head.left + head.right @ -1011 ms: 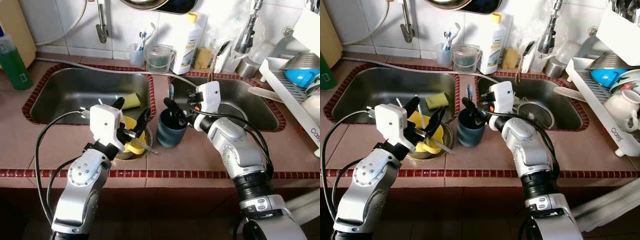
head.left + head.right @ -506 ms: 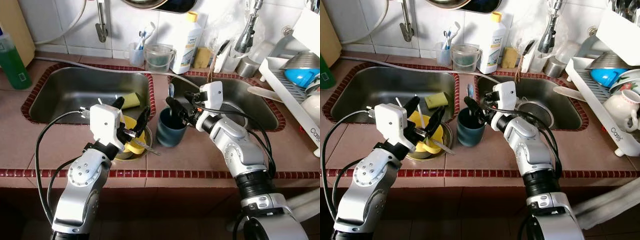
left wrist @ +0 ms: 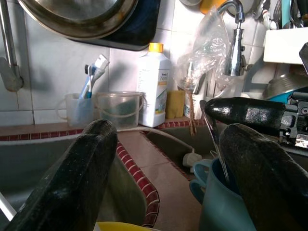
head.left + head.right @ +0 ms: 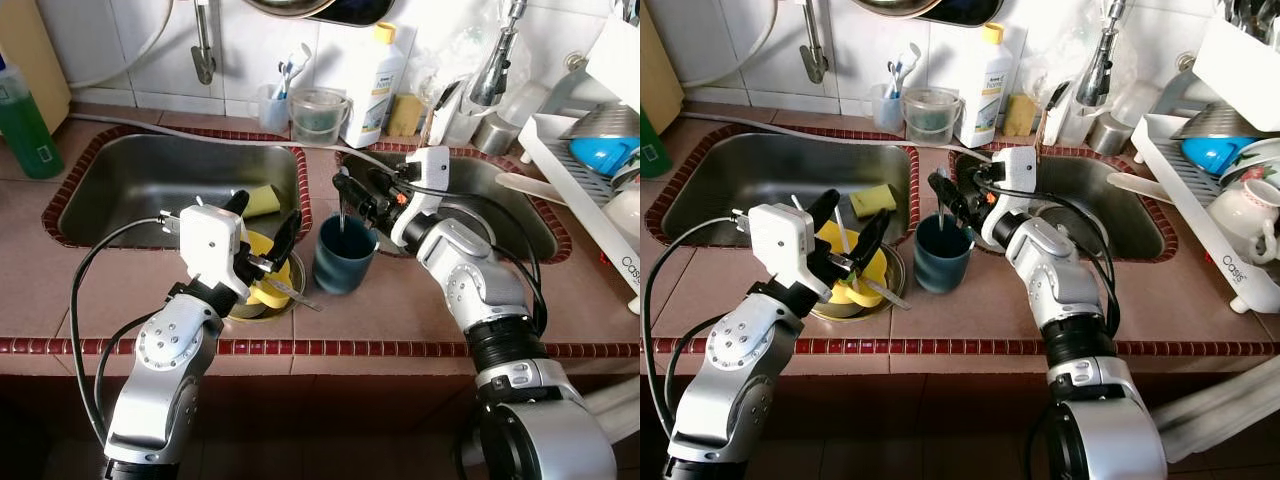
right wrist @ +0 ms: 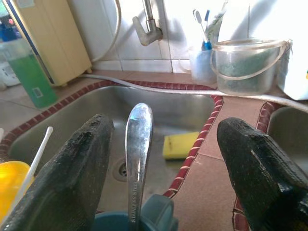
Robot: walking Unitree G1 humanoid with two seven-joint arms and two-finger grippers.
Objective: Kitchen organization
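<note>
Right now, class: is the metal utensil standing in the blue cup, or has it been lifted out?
In the cup. The metal utensil stands upright, its lower end inside the blue cup, handle between the right tool's spread fingers, neither touching it.

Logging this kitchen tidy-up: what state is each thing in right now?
Blue cup: upright on the counter, spoon inside.
Spoon: standing in the cup, ungripped.
Right tool: open, above the cup.
Left tool: open, over the yellow bowl.
Sponge: lying in the left sink.
</note>
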